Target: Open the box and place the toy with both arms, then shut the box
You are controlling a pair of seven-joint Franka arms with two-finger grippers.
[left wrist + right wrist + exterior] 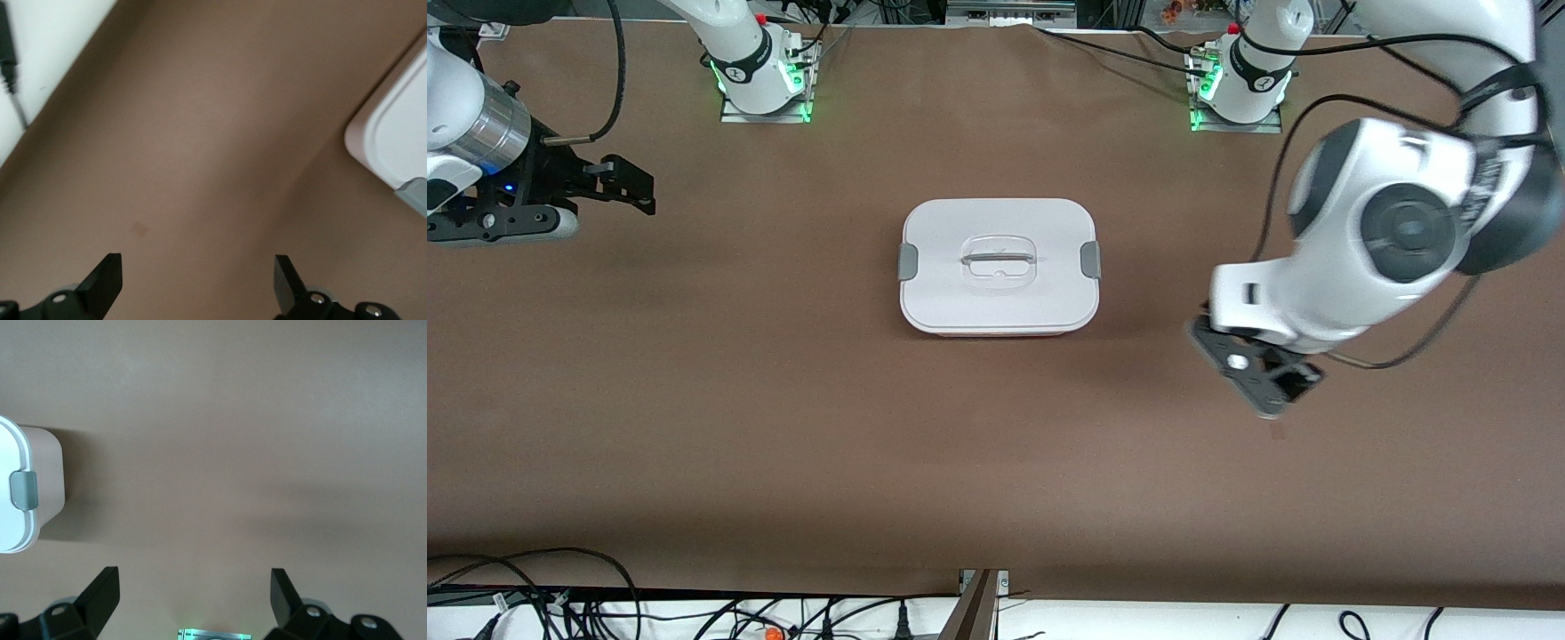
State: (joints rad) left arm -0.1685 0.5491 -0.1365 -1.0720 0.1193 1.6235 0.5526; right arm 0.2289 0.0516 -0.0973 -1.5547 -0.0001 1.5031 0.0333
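Observation:
The box (996, 222) sits in the middle of the brown table with its white lid on, a grey clip (908, 260) at each end and a clear handle (999, 260) in the centre. The toy is out of view. My left gripper (1258, 378) hovers open over bare table toward the left arm's end, apart from the box. Its wrist view shows the left gripper (198, 273) empty, with a corner of the box (393, 133) beside it. My right gripper (636, 187) hangs open and empty at the right arm's end. The right wrist view shows the right gripper (195, 590) facing the box end (40, 467).
Two green-lit arm bases (760, 76) (1240, 80) stand farther from the front camera than the box. Cables (605, 609) lie along the white strip past the table's nearest edge. A black cable (1405, 351) loops off the left arm.

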